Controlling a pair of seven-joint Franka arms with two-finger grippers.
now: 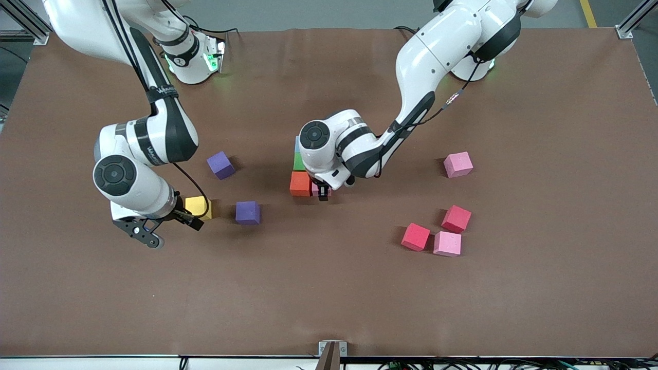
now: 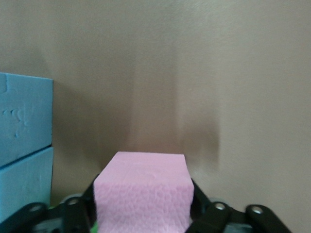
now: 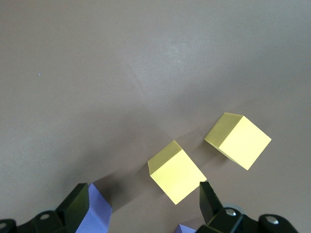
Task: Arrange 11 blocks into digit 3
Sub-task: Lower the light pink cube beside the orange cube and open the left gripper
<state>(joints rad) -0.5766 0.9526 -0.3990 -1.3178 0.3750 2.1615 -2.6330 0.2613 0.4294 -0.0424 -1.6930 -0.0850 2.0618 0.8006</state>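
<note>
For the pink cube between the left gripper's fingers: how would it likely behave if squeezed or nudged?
The pink cube shows a pitted, matte foam-like surface, so it probably grips well and gives slightly under the left gripper. It looks light for its size. Its flat faces suggest it would slide against the orange cube, not roll.

We see a pink block (image 2: 141, 191) set beside the orange block (image 1: 299, 184), green (image 1: 299, 162) and blue (image 2: 22, 116) adjoining.

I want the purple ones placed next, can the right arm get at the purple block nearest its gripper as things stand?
Probably yes. The right gripper hangs open, holding nothing, beside the purple block, with a yellow cube close by.
</note>
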